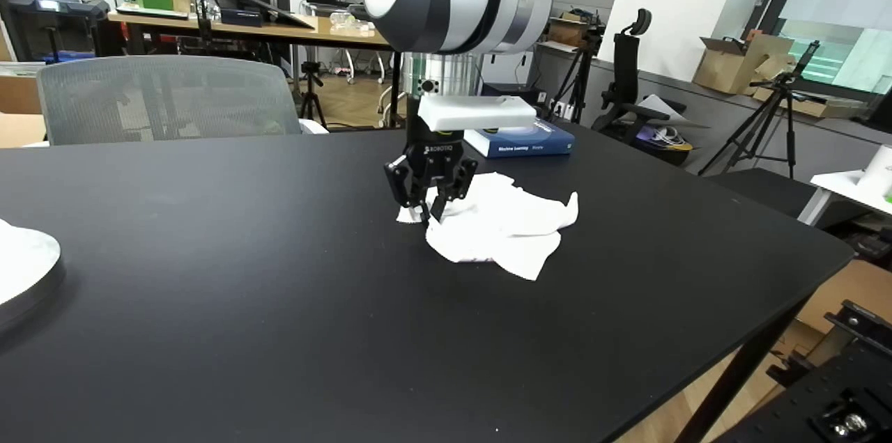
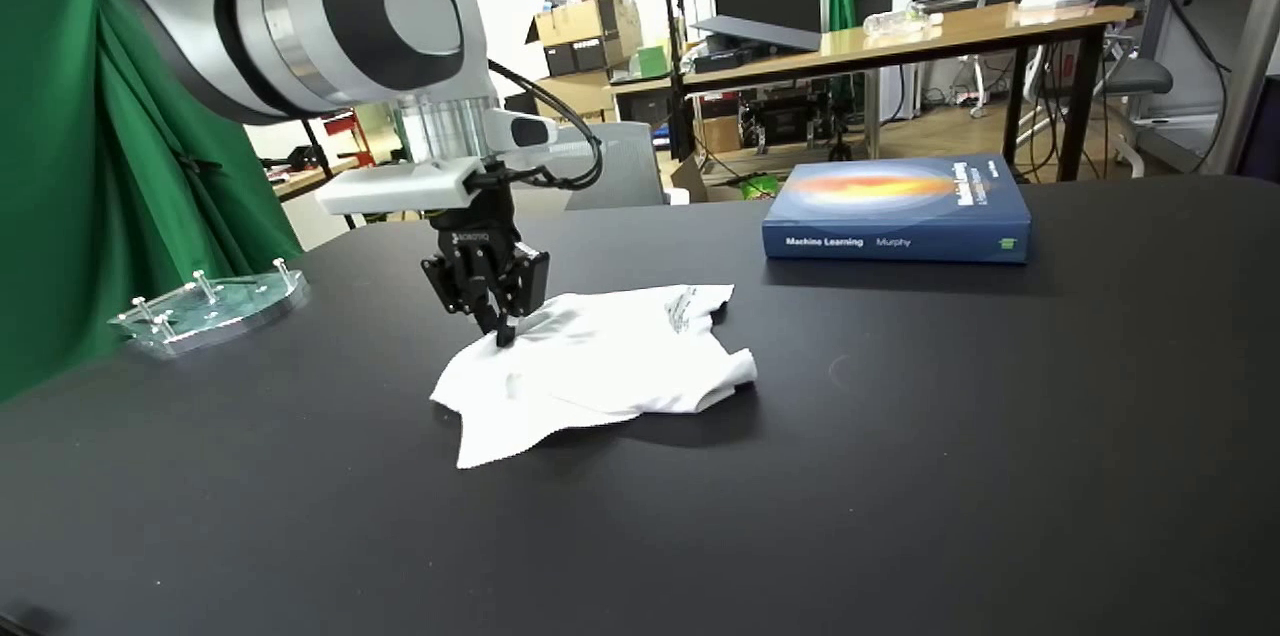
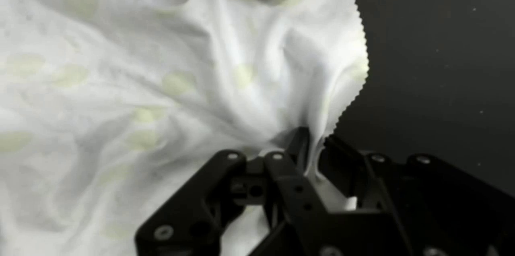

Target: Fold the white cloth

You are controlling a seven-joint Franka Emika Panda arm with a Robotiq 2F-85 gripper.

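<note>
black robotiq gripper (image 3: 316, 153), its maker's lettering (image 1: 439, 148) readable in an exterior view, has both fingers (image 3: 342, 160) clamped on a pinched ruck of the dotted white cloth (image 3: 193, 83), right by its zigzag edge (image 3: 362, 58). most of the cloth lies rumpled to one side of the fingers on a black table (image 2: 900, 476); near the cloth rests a thick blue textbook (image 2: 895, 206), spine (image 2: 950, 245) marked "machine learning" and "murphy".

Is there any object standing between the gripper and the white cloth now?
In the wrist view, the gripper pinches the white cloth near its edge, so nothing visible stands between them. The blue book lies apart from both.
</note>
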